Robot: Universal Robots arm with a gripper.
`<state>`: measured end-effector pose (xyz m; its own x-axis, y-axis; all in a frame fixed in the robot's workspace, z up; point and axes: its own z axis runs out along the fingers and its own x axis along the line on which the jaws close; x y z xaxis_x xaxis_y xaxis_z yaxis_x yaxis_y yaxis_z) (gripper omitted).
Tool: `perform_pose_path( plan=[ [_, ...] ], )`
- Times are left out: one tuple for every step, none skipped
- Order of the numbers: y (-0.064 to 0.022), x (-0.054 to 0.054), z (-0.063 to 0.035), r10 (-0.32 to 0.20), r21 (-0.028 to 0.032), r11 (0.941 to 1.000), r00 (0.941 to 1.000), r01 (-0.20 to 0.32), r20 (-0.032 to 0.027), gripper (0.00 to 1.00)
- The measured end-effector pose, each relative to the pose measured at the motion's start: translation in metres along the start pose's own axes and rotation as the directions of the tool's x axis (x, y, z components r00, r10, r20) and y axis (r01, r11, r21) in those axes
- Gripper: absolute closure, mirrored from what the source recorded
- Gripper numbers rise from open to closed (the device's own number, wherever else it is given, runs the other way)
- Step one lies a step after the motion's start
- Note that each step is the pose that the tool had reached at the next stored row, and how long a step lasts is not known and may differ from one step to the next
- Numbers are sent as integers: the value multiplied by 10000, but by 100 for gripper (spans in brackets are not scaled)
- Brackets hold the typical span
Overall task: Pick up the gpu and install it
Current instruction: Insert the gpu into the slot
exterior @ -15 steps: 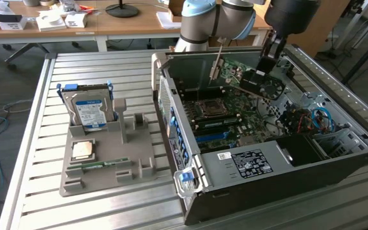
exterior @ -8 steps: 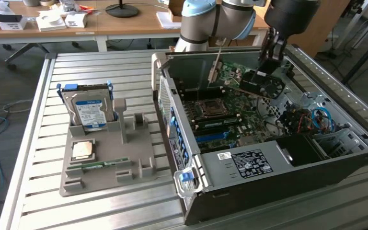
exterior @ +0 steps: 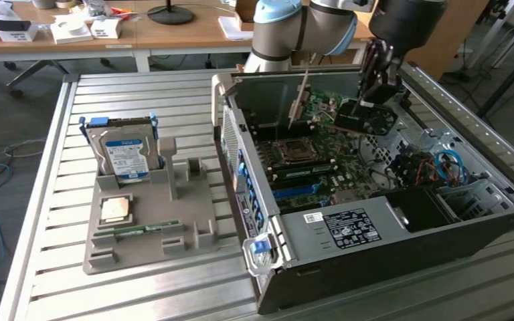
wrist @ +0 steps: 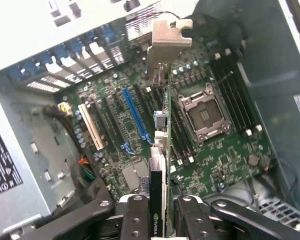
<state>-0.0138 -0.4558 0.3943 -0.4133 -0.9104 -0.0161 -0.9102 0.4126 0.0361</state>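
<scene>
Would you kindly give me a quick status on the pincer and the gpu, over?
Pincer shut on gpu. Card edge-on above motherboard inside open case, not seated. Nothing seen between card and slots.

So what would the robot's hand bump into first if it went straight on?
Probably the green circuit board, beside the long blue slot. The thin flat black card clamped in the hand would touch first, though depth is unclear.
</scene>
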Motion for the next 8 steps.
perform_pose_path(
  plan=[
    [0,0,1,-180,-3,9998,9998,180,-6,74],
    [0,0,2,-359,-6,9994,9994,359,-13,74],
    [0,0,3,-539,-9,9985,9985,539,-20,74],
    [0,0,4,-718,-13,9974,9974,718,-26,74],
    [0,0,5,-908,-16,9959,9959,908,-33,74],
    [0,0,6,-1093,-20,9940,9940,1093,-38,74],
    [0,0,7,-1271,-23,9919,9919,1271,-44,74],
    [0,0,8,-1449,-27,9894,9894,1449,-51,74]
  ],
)
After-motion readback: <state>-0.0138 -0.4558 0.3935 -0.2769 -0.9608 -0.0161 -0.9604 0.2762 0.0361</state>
